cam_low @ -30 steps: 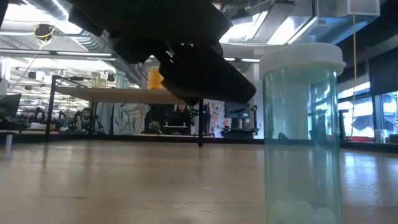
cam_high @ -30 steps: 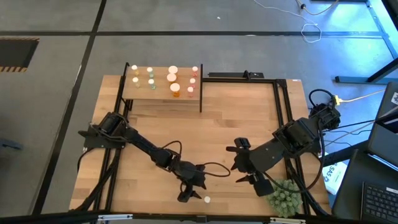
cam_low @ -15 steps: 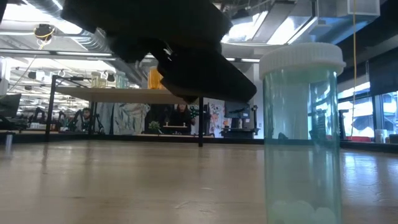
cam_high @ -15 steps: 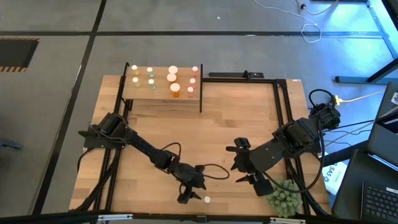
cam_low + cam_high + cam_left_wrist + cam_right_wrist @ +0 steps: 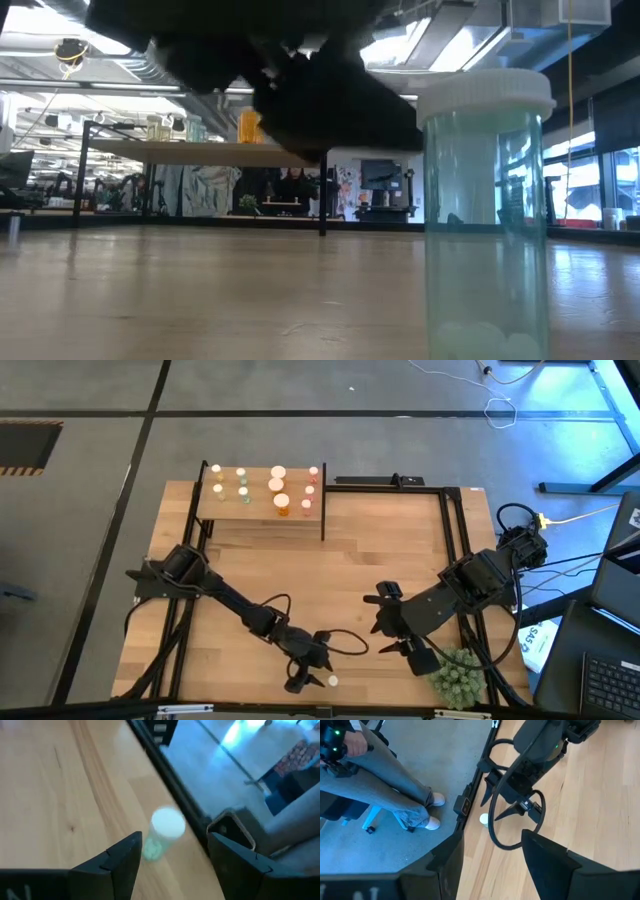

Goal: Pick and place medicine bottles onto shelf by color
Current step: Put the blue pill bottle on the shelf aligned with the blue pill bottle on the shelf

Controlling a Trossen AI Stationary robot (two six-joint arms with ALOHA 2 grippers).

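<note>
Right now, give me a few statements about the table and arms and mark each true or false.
1. The left gripper is open beside a lone bottle at the table's near edge. True.
2. That bottle has an orange body. False: pale green, white cap.
3. The shelf holds several bottles. True.
4. The right gripper holds a bottle. False: it is open, empty.
5. The plant ball sits on the shelf. False: it lies near the right arm.

Two dark arms, looped black cables
</note>
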